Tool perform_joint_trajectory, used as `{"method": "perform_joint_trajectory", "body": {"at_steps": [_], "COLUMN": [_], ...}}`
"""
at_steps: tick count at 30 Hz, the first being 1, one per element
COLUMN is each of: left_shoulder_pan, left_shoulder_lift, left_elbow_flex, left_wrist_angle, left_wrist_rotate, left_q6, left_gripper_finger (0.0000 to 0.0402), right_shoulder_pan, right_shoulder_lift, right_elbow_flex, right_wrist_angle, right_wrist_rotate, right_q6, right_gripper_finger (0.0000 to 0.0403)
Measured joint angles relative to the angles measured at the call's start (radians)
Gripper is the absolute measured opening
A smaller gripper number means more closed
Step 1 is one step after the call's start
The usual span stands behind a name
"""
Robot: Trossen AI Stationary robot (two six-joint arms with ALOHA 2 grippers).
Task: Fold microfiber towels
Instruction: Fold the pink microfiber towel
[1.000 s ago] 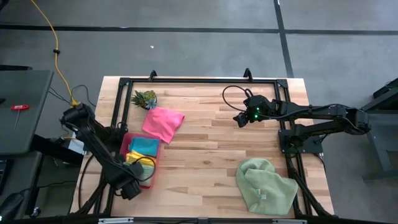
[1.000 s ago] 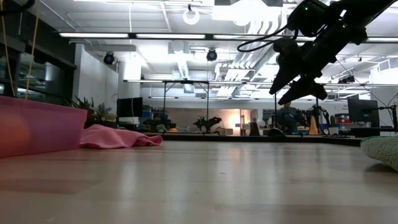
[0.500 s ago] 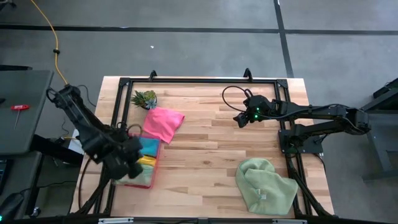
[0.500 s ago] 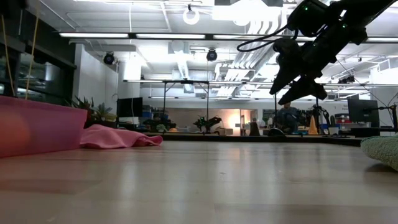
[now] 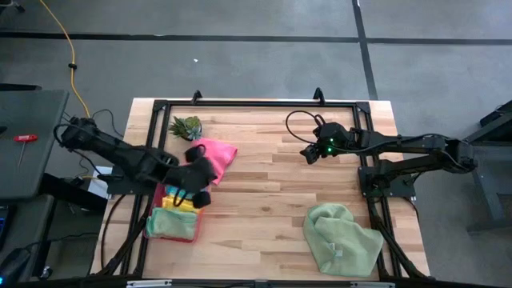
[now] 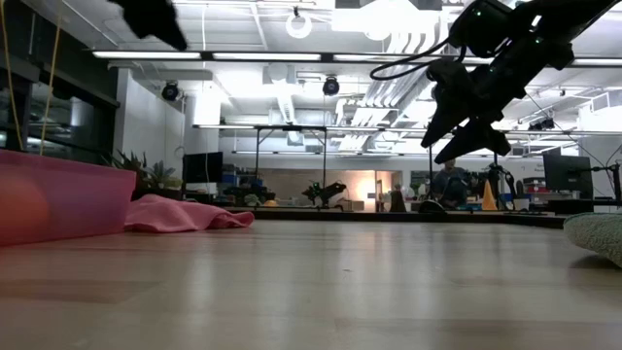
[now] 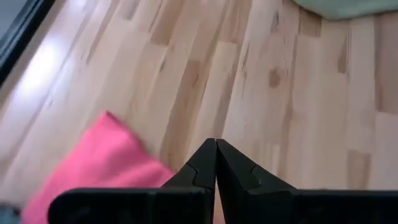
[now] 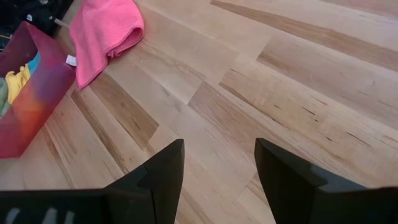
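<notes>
High view. The pink towel (image 5: 211, 159) lies loosely doubled on the tabletop (image 5: 272, 200), just beside the pink tray (image 5: 154, 226); it appears at most roughly folded. The left claw (image 5: 198, 178), fingers together and empty, hangs over the tray-side edge of this towel. In the tray sit a blue towel, a yellow towel (image 5: 178, 201) and a pale green towel (image 5: 172, 224); they appear folded. A second pale green towel (image 5: 342, 238) lies crumpled far from the tray, across the tabletop, clearly not yet folded. The right claw (image 5: 308, 154) waits in the air well away from the tray, holding nothing. A small plant (image 5: 186, 126) stands beyond the pink towel from the tray.

Low view. The tray wall (image 6: 58, 204) stands at one side, with the pink towel (image 6: 185, 216) flat beside it; the right claw (image 6: 457, 131) hovers high, fingers apart.

Left wrist view. The left claw's fingers (image 7: 202, 168) meet tip to tip above the pink towel (image 7: 99, 162), gripping nothing.

Right wrist view. The right claw's fingers (image 8: 163, 171) stand apart over bare wood; the pink towel (image 8: 102, 34) and tray (image 8: 31, 93) lie far ahead.

Judgement: most of the folding appears to be done.
</notes>
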Motion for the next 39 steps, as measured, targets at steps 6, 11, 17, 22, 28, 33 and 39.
{"method": "perform_joint_trajectory", "body": {"at_steps": [6,11,17,22,28,33,39], "left_shoulder_pan": [0.195,0.308,0.353,0.374,0.408,0.465,0.518], "left_shoulder_lift": [0.088,0.199,0.339,0.450,0.524,0.541,0.540], "left_elbow_flex": [0.000,0.000,0.000,0.007,0.038,0.048,0.049], "left_wrist_angle": [0.047,0.008,0.009,0.004,-0.005,-0.020,-0.039], "left_wrist_rotate": [0.107,0.209,0.310,0.354,0.374,0.373,0.371], "left_q6": [0.152,0.214,0.303,0.263,0.153,0.004,-0.201], "left_gripper_finger": [0.0000,0.0020,0.0089,0.0157,0.0207,0.0209,0.0201], "right_shoulder_pan": [0.000,0.000,0.000,0.000,0.000,0.000,0.000], "right_shoulder_lift": [0.000,0.000,0.000,0.000,0.000,0.000,0.000], "right_elbow_flex": [0.000,0.000,0.000,0.000,0.000,0.000,0.000], "right_wrist_angle": [0.000,0.000,0.000,0.000,0.001,0.001,0.001], "right_wrist_rotate": [0.015,0.019,0.048,0.048,0.048,0.048,0.048], "right_q6": [-0.009,-0.009,-0.010,-0.009,0.000,0.026,0.029], "right_gripper_finger": [0.0188,0.0188,0.0188,0.0188,0.0188,0.0188,0.0188]}}
